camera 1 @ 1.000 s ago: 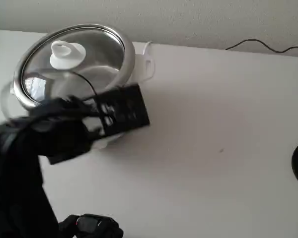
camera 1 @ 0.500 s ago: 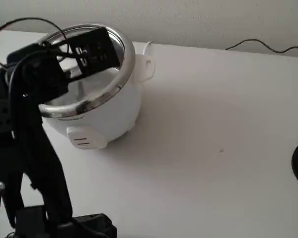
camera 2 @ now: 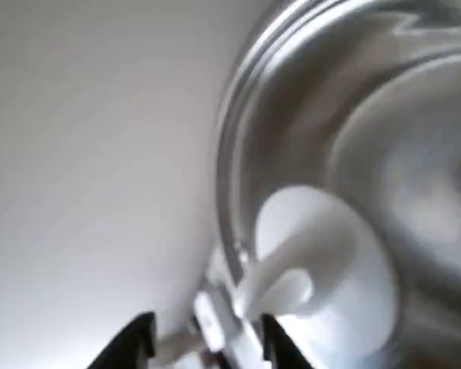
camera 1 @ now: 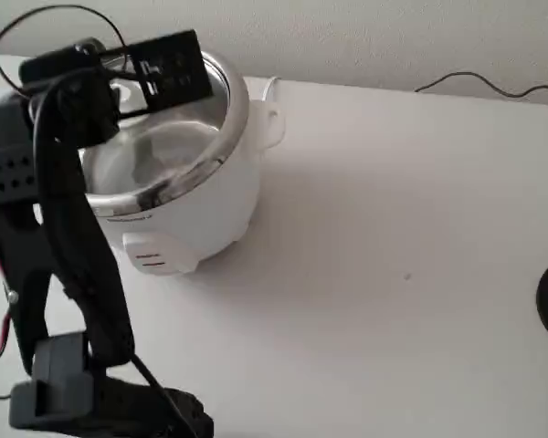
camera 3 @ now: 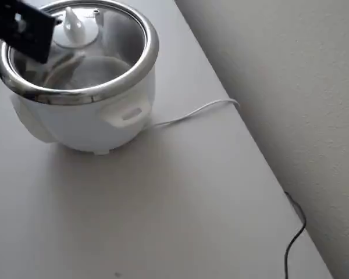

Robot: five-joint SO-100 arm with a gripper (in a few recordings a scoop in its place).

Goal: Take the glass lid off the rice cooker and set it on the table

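Glass lid point(camera 3: 75, 52) seated on rice cooker point(camera 3: 93, 116), far-left on table point(camera 1: 393, 274). Gripper point(camera 2: 203, 342) above near white knob point(camera 2: 307, 261), fingers parted, holding nothing. Likely rigid, heavyish, slick, breakable: grab at knob stem, not metal rim; lift level, set down gently.

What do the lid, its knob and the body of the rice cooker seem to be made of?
The glass lid looks like clear glass: the pot's inside shows through it, and a thin shiny rim, probably metal, rings it. Its knob seems white plastic, opaque and smooth. The rice cooker body also looks like white plastic, slightly glossy, under a mirror-bright steel rim.
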